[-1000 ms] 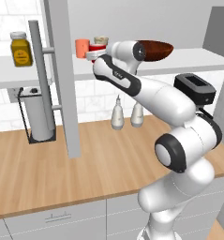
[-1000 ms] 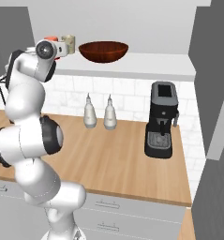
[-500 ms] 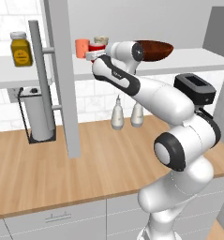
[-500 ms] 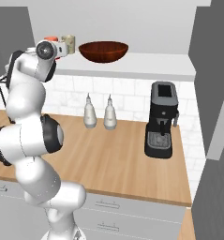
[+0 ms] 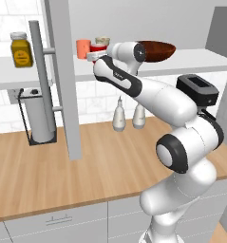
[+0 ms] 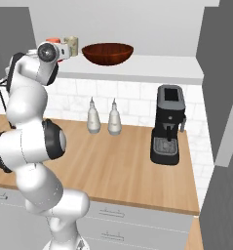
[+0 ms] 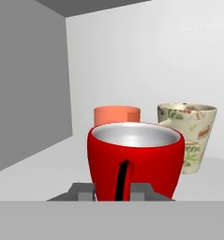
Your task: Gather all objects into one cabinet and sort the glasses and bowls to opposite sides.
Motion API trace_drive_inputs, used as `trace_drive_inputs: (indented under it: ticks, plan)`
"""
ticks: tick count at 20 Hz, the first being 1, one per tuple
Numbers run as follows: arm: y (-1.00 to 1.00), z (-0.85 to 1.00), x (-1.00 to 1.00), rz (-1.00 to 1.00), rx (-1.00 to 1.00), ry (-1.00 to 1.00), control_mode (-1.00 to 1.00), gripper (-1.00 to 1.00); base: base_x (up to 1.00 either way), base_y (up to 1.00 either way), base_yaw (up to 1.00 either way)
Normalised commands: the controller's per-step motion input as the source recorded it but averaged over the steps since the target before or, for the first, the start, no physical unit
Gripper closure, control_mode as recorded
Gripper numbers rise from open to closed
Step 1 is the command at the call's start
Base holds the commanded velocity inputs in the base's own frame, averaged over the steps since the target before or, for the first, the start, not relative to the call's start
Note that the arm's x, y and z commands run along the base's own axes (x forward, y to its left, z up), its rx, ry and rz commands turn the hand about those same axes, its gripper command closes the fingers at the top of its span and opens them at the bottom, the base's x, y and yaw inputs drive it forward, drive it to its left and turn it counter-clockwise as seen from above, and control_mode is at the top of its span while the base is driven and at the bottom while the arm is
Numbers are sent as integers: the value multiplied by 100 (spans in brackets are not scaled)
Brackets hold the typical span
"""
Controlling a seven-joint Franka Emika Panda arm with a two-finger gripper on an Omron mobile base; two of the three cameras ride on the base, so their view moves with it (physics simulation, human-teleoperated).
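We are setting the red mug (image 7: 134, 159) on the cabinet (image 5: 200, 59) shelf, just before the orange cup (image 7: 116, 115) and speckled cup (image 7: 188, 136). Our claw (image 7: 112, 193) sits at its handle; whether it grips, we cannot tell. Next: let go, back out. The speckled cup's print is partly readable.

White shelf board (image 5: 200, 59) carries cups, brown bowl (image 5: 158, 50)

Glossy bright red ceramic-looking mug (image 7: 134, 159) with a silvery metallic-looking inside; matt salmon-orange tumbler (image 7: 116, 114) at eleven o'clock behind it; smooth beige printed cup (image 7: 187, 136) at two o'clock.
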Motion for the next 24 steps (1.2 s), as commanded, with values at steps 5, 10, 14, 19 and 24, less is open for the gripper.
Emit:
trace_drive_inputs:
  ticks: [5, 10, 14, 19, 24]
  plan:
    - [0, 0, 0, 0, 0, 0, -100, -100, 0, 0, 0]
    - [0, 0, 0, 0, 0, 0, -100, -100, 0, 0, 0]
    - [0, -1, 0, 0, 0, 0, -100, -100, 0, 0, 0]
    - [0, -10, 0, 0, 0, 0, -100, -100, 0, 0, 0]
    - [-14, 0, 0, -1, 1, 0, -100, -100, 0, 0, 0]
